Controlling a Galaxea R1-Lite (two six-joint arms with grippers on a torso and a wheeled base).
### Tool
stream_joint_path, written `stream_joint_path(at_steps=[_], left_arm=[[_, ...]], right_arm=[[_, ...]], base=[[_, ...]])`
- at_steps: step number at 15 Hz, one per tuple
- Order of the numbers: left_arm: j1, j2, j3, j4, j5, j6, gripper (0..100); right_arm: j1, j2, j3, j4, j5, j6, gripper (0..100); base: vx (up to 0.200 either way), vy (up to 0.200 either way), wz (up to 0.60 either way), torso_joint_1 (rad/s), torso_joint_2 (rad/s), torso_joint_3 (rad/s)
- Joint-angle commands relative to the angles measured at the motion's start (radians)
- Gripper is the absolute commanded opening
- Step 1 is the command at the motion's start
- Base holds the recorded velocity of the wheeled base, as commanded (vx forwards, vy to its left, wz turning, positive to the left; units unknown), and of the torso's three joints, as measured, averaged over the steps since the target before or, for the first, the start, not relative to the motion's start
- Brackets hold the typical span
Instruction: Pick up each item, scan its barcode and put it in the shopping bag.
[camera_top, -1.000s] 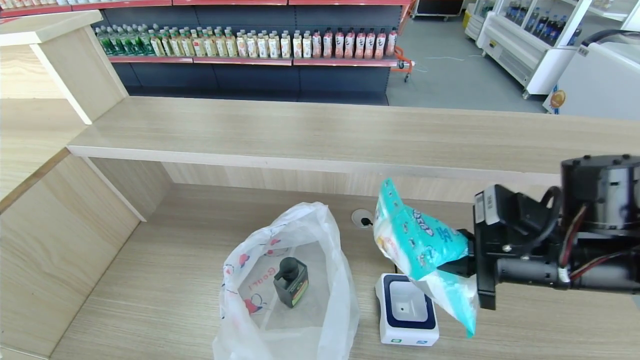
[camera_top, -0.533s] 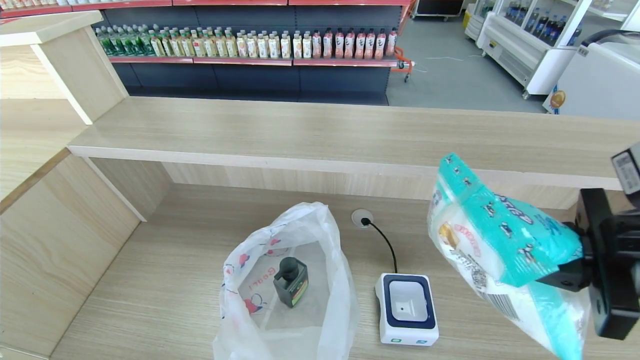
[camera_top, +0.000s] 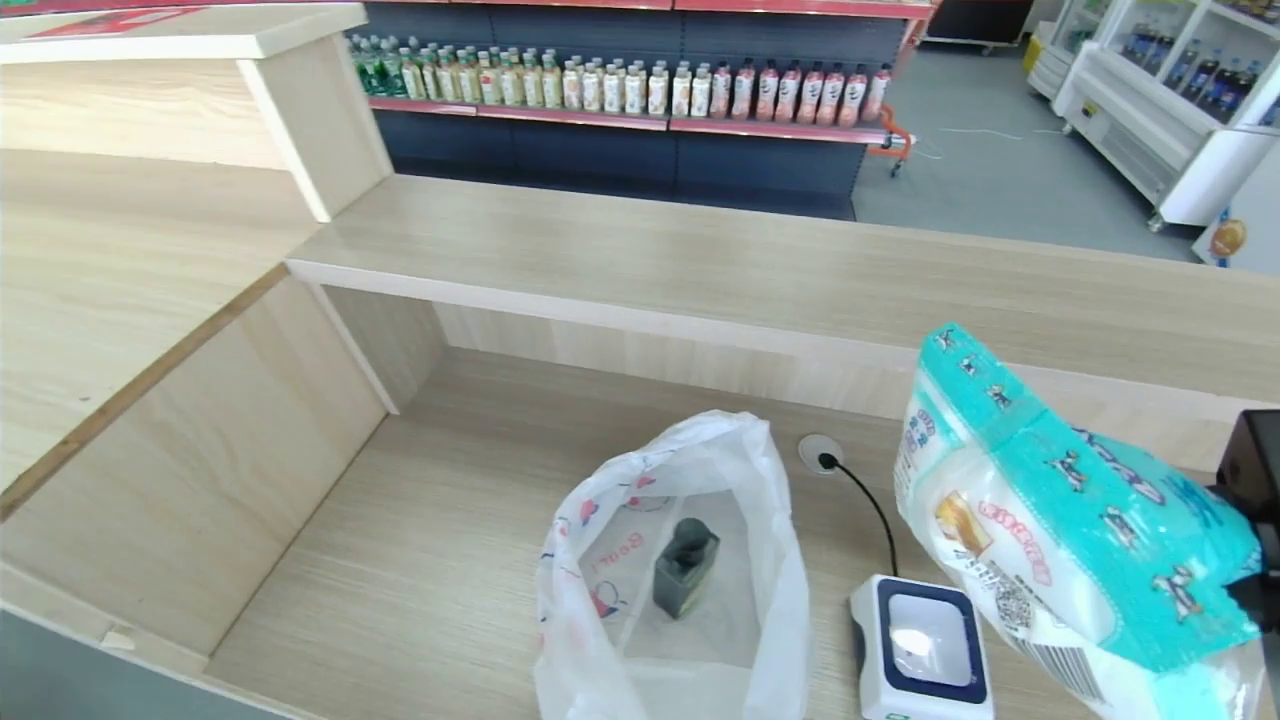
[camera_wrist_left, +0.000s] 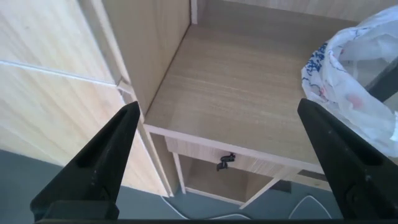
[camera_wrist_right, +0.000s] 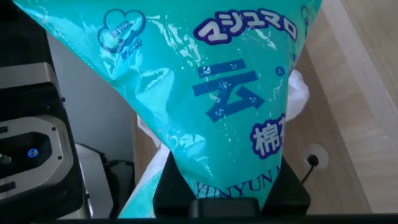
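Note:
A teal and white marshmallow packet (camera_top: 1080, 510) hangs tilted at the right, above and just right of the white barcode scanner (camera_top: 925, 645), its barcode side facing down-left. My right gripper (camera_top: 1258, 600) is shut on the packet's right end; in the right wrist view the packet (camera_wrist_right: 230, 93) sits clamped between the fingers of the right gripper (camera_wrist_right: 230, 186). The open white shopping bag (camera_top: 770, 560) lies left of the scanner with a dark bottle (camera_top: 685, 568) inside. My left gripper (camera_wrist_left: 227, 162) is open, held above the desk's left front corner, left of the bag (camera_wrist_left: 354, 87).
The low wooden desk (camera_top: 450, 560) is walled by a raised counter ledge (camera_top: 800, 270) behind and a side panel (camera_top: 150, 380) on the left. A black cable (camera_top: 870, 510) runs from the scanner to a desk grommet. Drink shelves (camera_top: 640, 90) stand far behind.
My right gripper carried the packet from over the scanner to the right and nearer the camera. The head camera then shifted, sliding the whole scene rightward.

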Motion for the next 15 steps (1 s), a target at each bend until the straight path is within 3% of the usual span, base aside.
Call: stream_joint_path(at_steps=[1,2,5,8,12,15], left_arm=[[0.001,0.0,0.0,0.0,0.0,0.0,100],[0.0,0.0,0.0,0.0,0.0,0.0,100],[0.0,0.0,0.0,0.0,0.0,0.0,100],[0.001,0.0,0.0,0.0,0.0,0.0,100],[0.001,0.0,-0.001,0.0,0.0,0.0,100],[0.001,0.0,0.0,0.0,0.0,0.0,100]], right_arm=[[0.017,0.009,0.027,-0.006,0.001,0.005,0],[0.018,0.018,0.035,-0.009,0.001,0.01,0],[0.018,0.118,0.127,-0.233,0.001,0.211,0],[0.008,0.196,0.272,-0.483,0.0,0.576,0],[0.008,0.218,0.444,-0.642,-0.002,0.725,0],[-0.06,0.296,0.579,-0.787,-0.003,0.771,0]], base=[[0.0,0.0,0.0,0.0,0.0,0.0],[0.0,0.0,0.0,0.0,0.0,0.0],[0.0,0.0,0.0,0.0,0.0,0.0],[0.0,0.0,0.0,0.0,0.0,0.0],[0.0,0.0,0.0,0.0,0.0,0.0],[0.0,0.0,0.0,0.0,0.0,0.0]])
